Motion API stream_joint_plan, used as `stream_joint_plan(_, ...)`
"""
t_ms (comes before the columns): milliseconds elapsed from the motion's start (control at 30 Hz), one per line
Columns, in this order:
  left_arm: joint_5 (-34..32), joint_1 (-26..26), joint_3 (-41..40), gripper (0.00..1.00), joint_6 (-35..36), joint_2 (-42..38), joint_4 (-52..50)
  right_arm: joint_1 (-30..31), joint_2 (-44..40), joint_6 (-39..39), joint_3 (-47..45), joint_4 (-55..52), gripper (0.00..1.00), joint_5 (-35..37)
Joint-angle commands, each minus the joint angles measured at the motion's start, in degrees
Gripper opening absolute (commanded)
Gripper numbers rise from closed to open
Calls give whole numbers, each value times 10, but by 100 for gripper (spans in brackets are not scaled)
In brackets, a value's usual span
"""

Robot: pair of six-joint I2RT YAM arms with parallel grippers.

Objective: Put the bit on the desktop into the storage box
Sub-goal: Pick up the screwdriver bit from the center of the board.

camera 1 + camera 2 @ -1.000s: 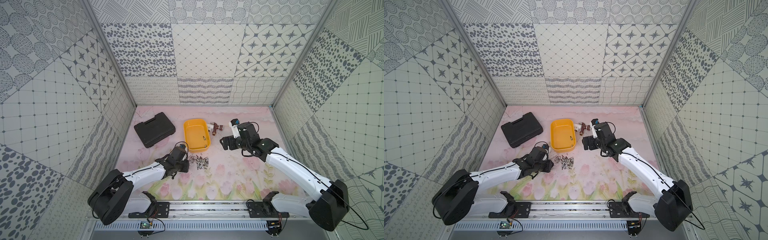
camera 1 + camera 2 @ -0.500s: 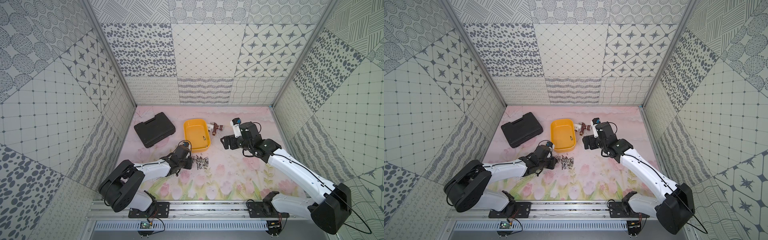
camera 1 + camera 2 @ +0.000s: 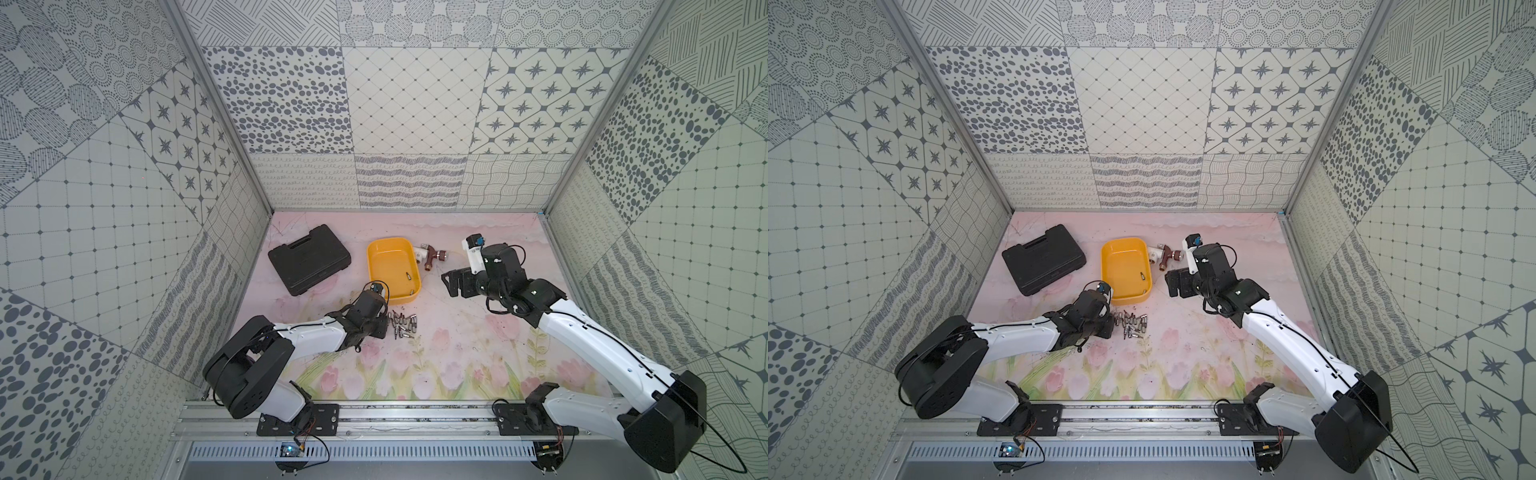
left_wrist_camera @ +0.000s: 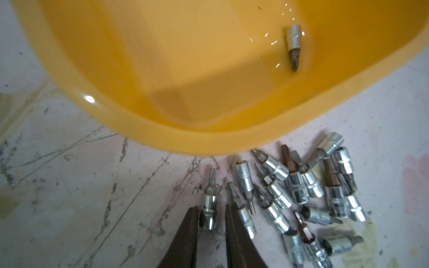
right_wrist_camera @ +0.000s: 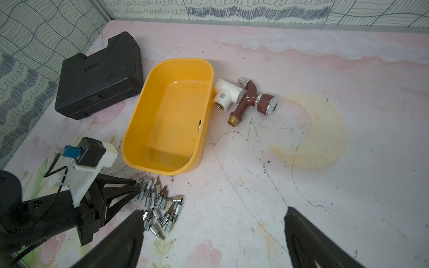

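We saw left gripper (image 4: 211, 210) set narrow round a bit (image 4: 210, 197) at the pile's (image 4: 301, 197) edge, clamp unclear, right gripper (image 5: 213, 212) spread, empty; we feared neighbours snagging or bit slipping.

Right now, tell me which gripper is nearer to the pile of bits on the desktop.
Left. The left gripper straddles a bit at the pile's edge; the right gripper hangs apart, beside the storage box.

Robot test enclosure: patterned wall panels (image 3: 411, 95), arm-mounting aluminium rail (image 3: 415, 419).
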Motion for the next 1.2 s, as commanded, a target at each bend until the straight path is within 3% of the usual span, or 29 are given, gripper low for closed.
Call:
stream_joint_plan(0,-51,-10,23,25,17,11,-65,4,-16,-7,2,24,97,9)
stream_joint_plan(767,-65,-32,54,24,29,51,-83,3,-28,-4,-16,34,97,20)
stream_joint_plan(1167,-86,-49,53,12,28,59,-106,3,-32,-4,-21,37,97,28)
